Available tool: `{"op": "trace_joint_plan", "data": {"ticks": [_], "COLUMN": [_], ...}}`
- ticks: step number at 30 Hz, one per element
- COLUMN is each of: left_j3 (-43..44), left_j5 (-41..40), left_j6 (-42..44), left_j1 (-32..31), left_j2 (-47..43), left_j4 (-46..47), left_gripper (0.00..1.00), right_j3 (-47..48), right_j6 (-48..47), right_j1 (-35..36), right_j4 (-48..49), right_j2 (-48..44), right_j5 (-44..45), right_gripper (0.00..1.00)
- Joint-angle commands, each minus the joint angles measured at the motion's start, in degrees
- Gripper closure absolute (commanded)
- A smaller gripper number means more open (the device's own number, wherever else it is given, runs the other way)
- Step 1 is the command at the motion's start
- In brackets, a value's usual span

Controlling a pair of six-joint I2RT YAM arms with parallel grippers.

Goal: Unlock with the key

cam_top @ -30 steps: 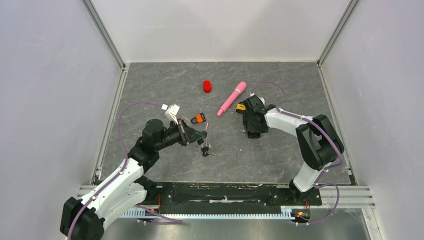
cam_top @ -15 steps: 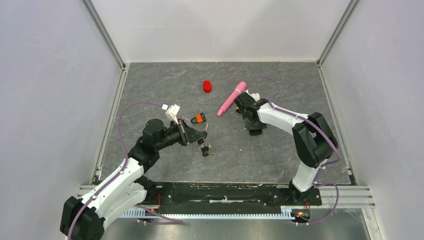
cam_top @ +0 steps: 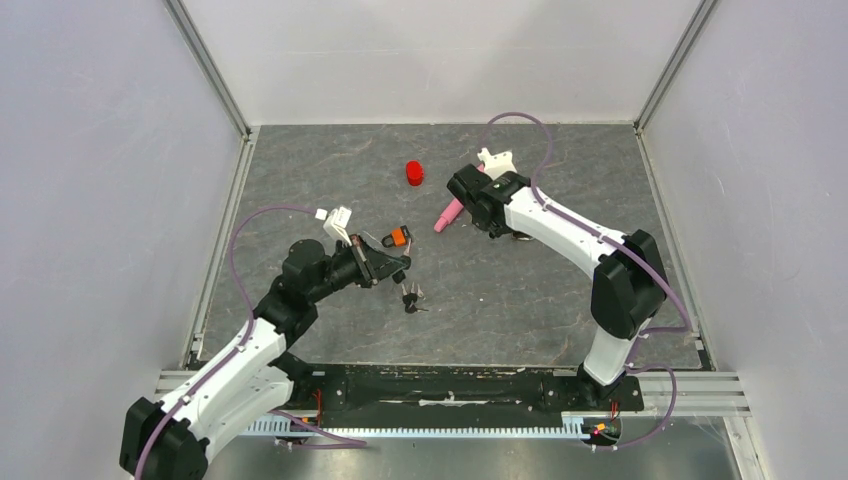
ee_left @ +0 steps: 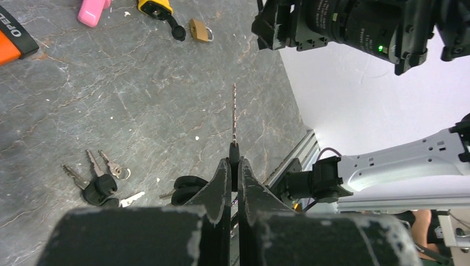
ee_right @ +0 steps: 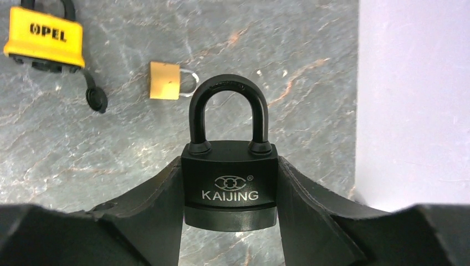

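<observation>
In the left wrist view my left gripper is shut on the black head of a key, whose thin blade points forward above the table. My right gripper is shut on a black KAIJING padlock; it grips the body from both sides, with the closed shackle pointing away and the lock held clear of the floor. From above, the left gripper is at centre left. The right gripper is further back at centre, and it hides the padlock.
An orange padlock lies just beyond the left gripper and a bunch of spare keys just in front of it. A red cap and a pink cylinder lie near the right gripper. A yellow padlock and a small brass padlock lie below it.
The right gripper has closed on the black padlock and lifted it off the table. The left arm with the key has barely shifted.
</observation>
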Motion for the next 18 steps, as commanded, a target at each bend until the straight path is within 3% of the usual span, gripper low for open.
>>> {"op": "trace_joint_plan", "data": {"ticks": [1,6,18], "left_j3": [-0.43,0.59,6.28], "left_j5": [0.0,3.36,0.57], "left_j6": [-4.97,-8.54,-15.44], "left_j1": [0.22,-1.0,-12.46], "left_j2": [2.2,8.06,24.08], "left_j4": [6.43,13.07,29.76], "left_gripper": [0.98,0.98,0.98], "right_j3": [6.27,7.36,15.62], "right_j6": [2.75,3.62,10.52], "right_j1": [0.61,0.61,0.61], "right_j4": [-6.13,-3.19,-4.0], "right_j2": [1.35,0.64,-1.63], "right_j5": [8.39,-0.03,-5.46], "right_gripper": [1.0,1.0,1.0]}}
